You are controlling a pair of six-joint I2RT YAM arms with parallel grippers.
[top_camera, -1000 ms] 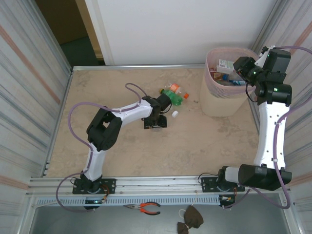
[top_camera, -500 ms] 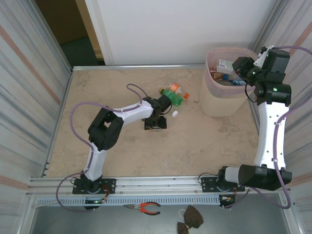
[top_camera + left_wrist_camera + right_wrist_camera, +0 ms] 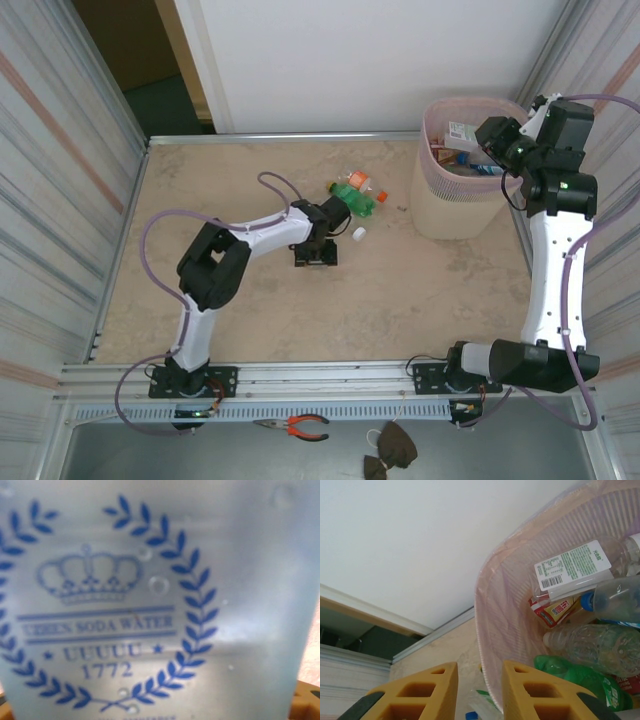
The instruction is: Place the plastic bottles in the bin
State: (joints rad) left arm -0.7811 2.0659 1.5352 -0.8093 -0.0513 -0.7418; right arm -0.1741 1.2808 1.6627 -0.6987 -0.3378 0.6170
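Okay, quick status from my remote seat. The bench (image 3: 400,300) is a pale stone-look slab boxed in by metal walls. The bin (image 3: 445,215) stands upright in its far right corner.

The right arm reaches up along the right wall, and the right gripper (image 3: 480,667) hangs at the bin's rim looking down inside. Its jaws are pulled in close together with nothing between them. The left arm stretches out toward mid-bench, where the left gripper (image 3: 336,212) sits just beside a little cluster of bottles, well left of the bin.

On the left wrist cam, a clear bottle with a blue crown-and-wreath label (image 3: 150,605) is right up against the lens. Only slivers of yellow finger show at the bottom corners, so I can't tell whether those jaws are clamped on it or just around it.

From the top, the cluster has a green bottle (image 3: 358,200) lying on its side with some orange bits touching it that are too small to make out.

Inside the bin, all lying jumbled:
- a bottle with a white barcode label (image 3: 572,565)
- a clear one with a blue cap (image 3: 615,600)
- a crumpled clear one (image 3: 590,642)
- a green one (image 3: 570,675)

Orange-handled pliers (image 3: 300,427) lie on the ledge in front of the arm bases. A loose white cap (image 3: 358,233) lies on the bench just near the cluster.
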